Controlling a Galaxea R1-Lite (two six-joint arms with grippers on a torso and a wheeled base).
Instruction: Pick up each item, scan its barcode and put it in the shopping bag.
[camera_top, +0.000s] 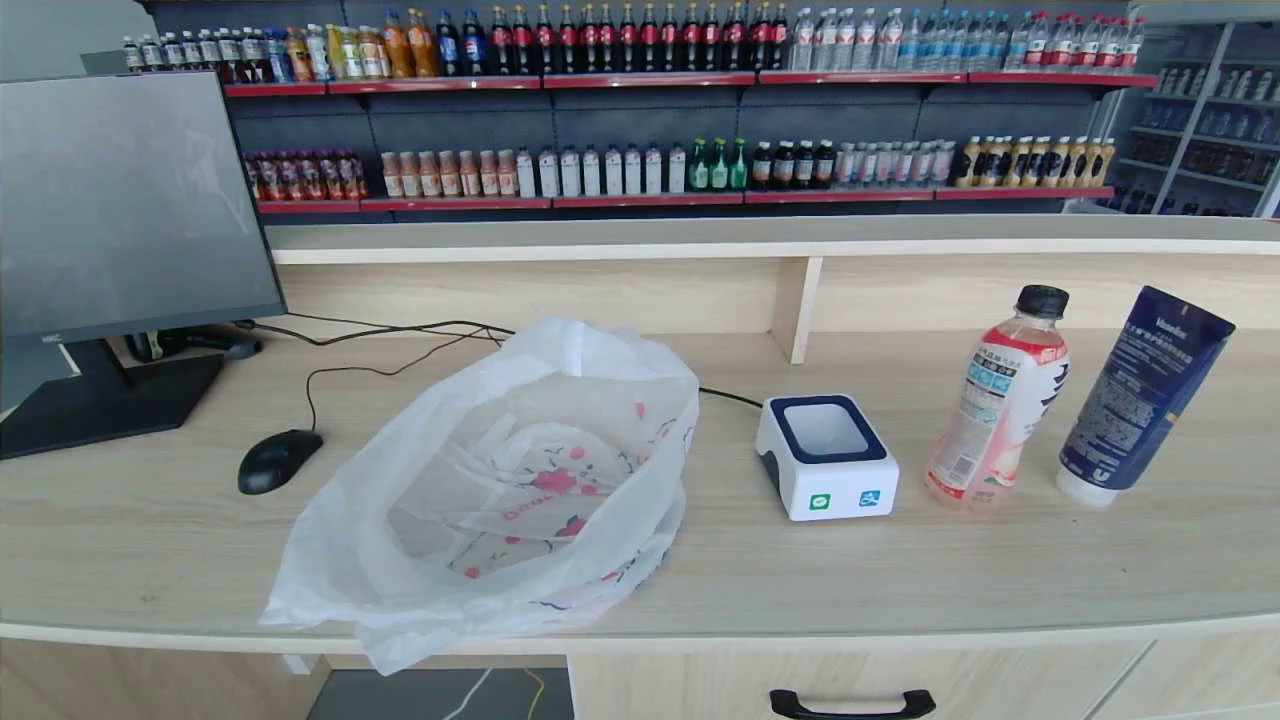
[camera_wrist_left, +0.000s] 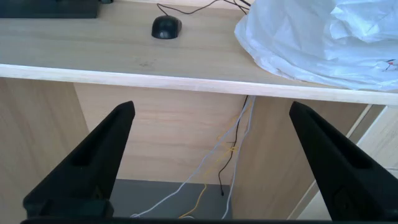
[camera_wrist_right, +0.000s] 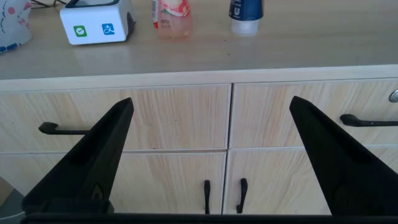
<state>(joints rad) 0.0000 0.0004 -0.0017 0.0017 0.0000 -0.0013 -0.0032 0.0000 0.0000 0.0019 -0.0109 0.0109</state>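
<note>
my left gripper (camera_wrist_left: 211, 107) and right gripper (camera_wrist_right: 211, 101) are spread and empty in front of the counter (camera_top: 900, 570), bottle (camera_top: 998, 402) and tube (camera_top: 1140, 395) stand right of the scanner (camera_top: 826, 456), shopping bag (camera_top: 500, 480) gaping left of it to receive them.

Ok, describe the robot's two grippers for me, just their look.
Left gripper: two matte black fingers, each a broad wedge tapering to a blunt tip, plain and unmarked. Right gripper: the same pair of black wedge fingers, with flat, angular faces.
</note>
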